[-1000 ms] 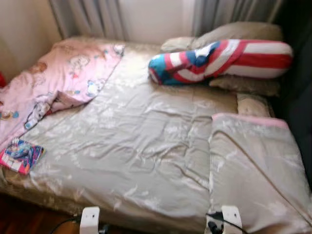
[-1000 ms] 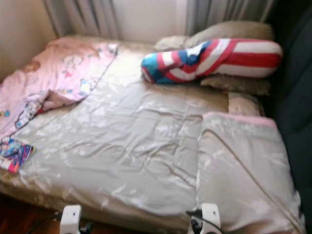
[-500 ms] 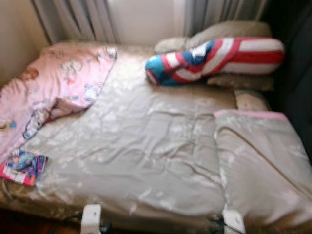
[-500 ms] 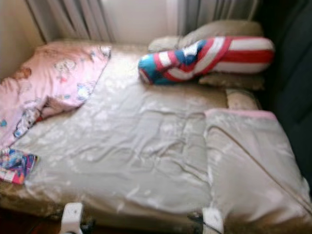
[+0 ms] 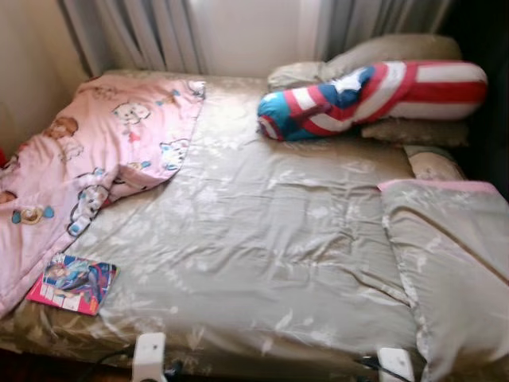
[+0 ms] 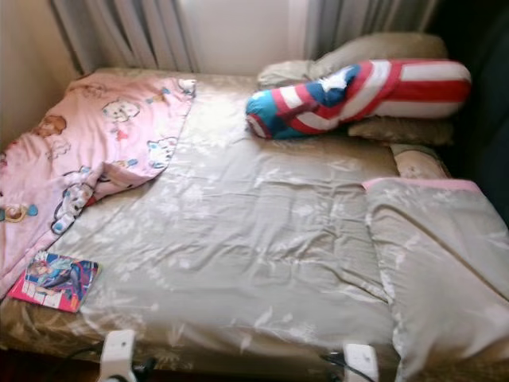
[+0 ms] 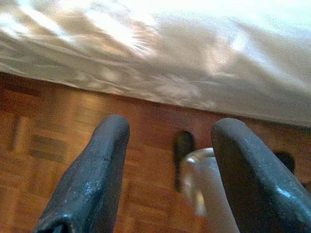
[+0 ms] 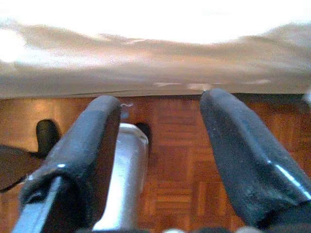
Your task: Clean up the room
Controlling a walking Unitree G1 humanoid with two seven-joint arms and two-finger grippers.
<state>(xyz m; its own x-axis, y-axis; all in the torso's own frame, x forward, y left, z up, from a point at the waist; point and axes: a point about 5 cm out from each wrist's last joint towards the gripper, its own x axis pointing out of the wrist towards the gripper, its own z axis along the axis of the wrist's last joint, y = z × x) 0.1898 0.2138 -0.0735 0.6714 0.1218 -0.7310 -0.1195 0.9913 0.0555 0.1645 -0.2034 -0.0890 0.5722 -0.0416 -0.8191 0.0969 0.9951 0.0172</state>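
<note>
A bed with a shiny beige quilt lies before me. A colourful book rests on its near left corner. A pink cartoon blanket is rumpled over the left side. A red, white and blue bolster leans on beige pillows at the head. A grey quilt with a pink edge is folded over the right side. My left gripper hangs open above the wooden floor by the bed's edge. My right gripper also hangs open over the floor, nothing between its fingers.
Grey curtains and a pale wall stand behind the bed. A dark piece of furniture borders the bed's right side. Brown parquet floor runs along the near edge of the bed.
The whole picture has shifted right and down, so the camera has turned left; more of the pink blanket and the book shows. Nothing on the bed has moved.
</note>
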